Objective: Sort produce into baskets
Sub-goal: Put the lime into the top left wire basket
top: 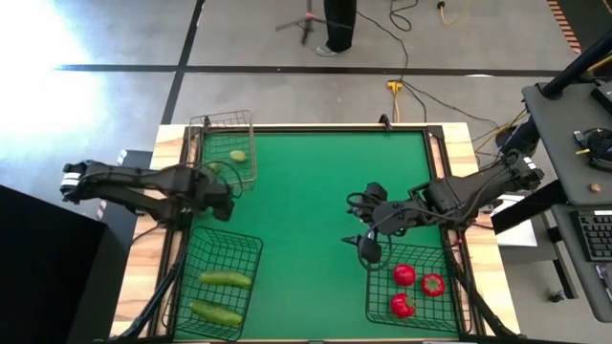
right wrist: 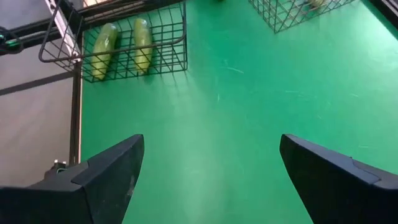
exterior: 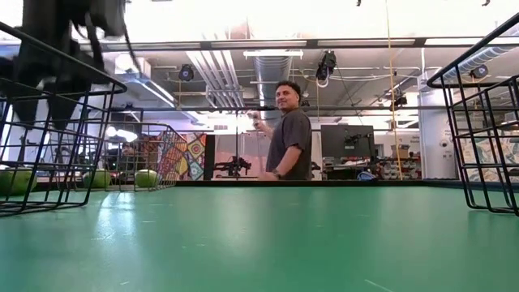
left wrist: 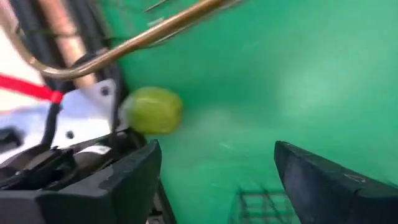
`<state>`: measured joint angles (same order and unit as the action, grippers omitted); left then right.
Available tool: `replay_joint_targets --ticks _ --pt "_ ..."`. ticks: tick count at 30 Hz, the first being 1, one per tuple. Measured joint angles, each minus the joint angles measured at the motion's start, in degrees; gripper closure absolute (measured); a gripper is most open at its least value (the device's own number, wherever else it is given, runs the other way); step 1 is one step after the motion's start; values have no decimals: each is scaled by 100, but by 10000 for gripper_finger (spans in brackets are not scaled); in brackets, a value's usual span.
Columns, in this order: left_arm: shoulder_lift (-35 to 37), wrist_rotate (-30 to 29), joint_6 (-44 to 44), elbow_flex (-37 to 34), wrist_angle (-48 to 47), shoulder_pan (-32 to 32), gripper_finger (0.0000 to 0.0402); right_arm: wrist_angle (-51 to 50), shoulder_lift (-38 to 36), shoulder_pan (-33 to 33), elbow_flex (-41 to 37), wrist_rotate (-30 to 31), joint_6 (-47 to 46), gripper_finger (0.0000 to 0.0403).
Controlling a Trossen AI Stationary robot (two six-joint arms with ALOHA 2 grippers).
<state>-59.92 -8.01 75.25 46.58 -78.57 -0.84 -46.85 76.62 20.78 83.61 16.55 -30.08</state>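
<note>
A small yellow-green fruit (top: 237,155) lies in the narrow wire basket (top: 206,129) at the far left. Another shows in the left wrist view (left wrist: 152,110), on the mat outside that basket. My left gripper (top: 228,196) is open and empty over the gap between the two left baskets, and the left wrist view (left wrist: 217,180) shows its spread fingers. Two green cucumbers (top: 225,279) lie in the near-left basket (top: 251,250). Three red pieces (top: 404,275) lie in the near-right basket (top: 382,315). My right gripper (top: 366,244) is open and empty above the green mat, beside the near-right basket's far-left corner.
The green mat (top: 316,191) between the baskets is bare except for a green fruit between the two left baskets. In the low view, basket walls stand at the left (exterior: 57,122) and right (exterior: 478,122). A person (exterior: 285,130) stands beyond the table's far edge. A desk with equipment (top: 574,143) is off the right side.
</note>
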Motion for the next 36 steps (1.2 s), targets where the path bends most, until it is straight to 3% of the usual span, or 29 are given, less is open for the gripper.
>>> replay_joint_targets --ticks 3,7,11,16,18,23,28,32,36 --pt "-123 275 -32 -240 315 334 127 5 0 7 0 -11 12 35" --pt "-516 162 -167 -279 525 526 149 -38 -2 82 -2 -19 60 35" --pt "-867 -470 291 -241 797 429 166 -106 -2 179 -2 -15 78 35" --pt "-1114 -1196 1652 -234 1262 211 189 -261 -7 306 -2 -13 83 35" --pt "-1269 -1155 2025 -235 1241 211 206 -415 -14 325 -2 -53 111 35" --pt "-1634 -400 2238 -248 1140 281 262 -859 -52 275 139 -251 503 35" --pt "-1656 -558 3959 -282 527 304 315 -1328 -128 125 446 -323 1047 35" --pt "-1604 -466 4756 -491 526 302 348 -1756 -288 113 670 -308 1314 35" --pt "-1712 -527 5014 -473 498 407 375 -2073 -581 133 759 -330 1369 35"
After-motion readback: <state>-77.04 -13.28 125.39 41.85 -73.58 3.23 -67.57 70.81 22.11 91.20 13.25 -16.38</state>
